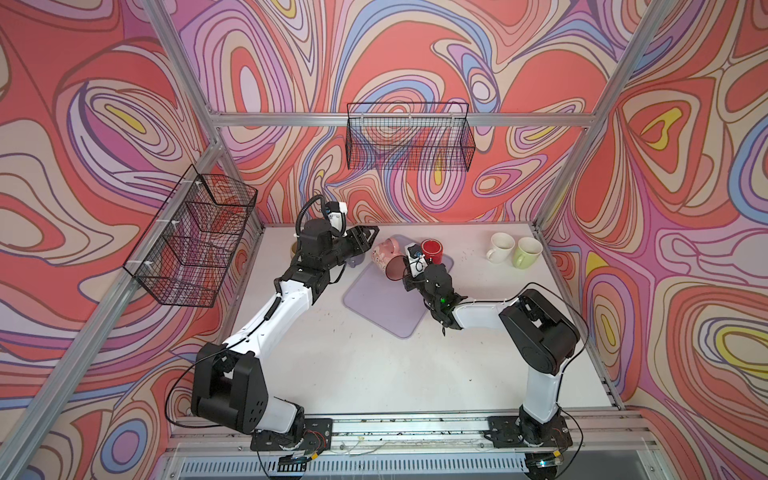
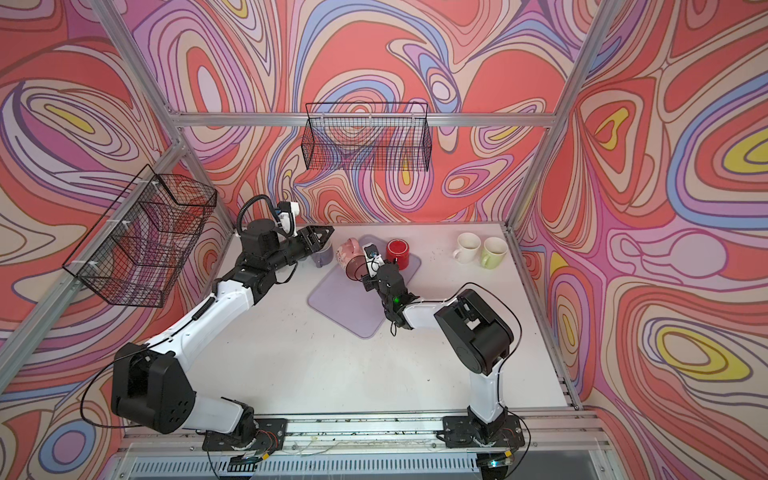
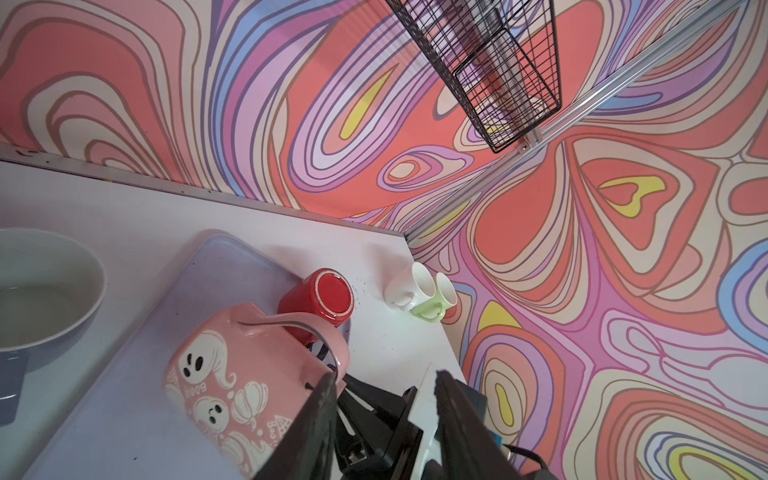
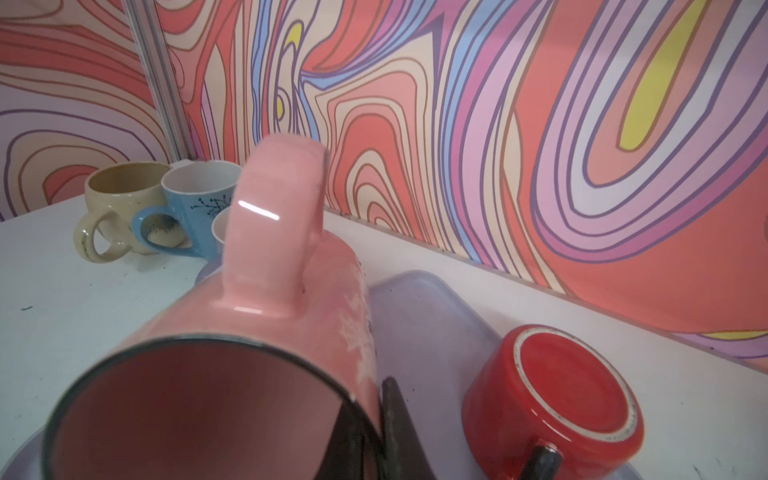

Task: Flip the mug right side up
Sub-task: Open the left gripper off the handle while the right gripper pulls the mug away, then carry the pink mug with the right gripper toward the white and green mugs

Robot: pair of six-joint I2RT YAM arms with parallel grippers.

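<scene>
The glossy pink ceramic mug with white ghosts (image 1: pixel 381 252) is tipped on its side over the lavender rectangular mat (image 1: pixel 376 309) on the white worktop (image 1: pixel 374 365), rim pinched by the right jaws, the left jaws spread and empty just beside it.

The left arm (image 1: pixel 257 332) and right arm (image 1: pixel 478 316) share white link shells, black joint housings and looping black cables.

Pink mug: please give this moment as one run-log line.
pink mug: tilted, not upright | right gripper: shut on its rim | left gripper: open, empty
</scene>
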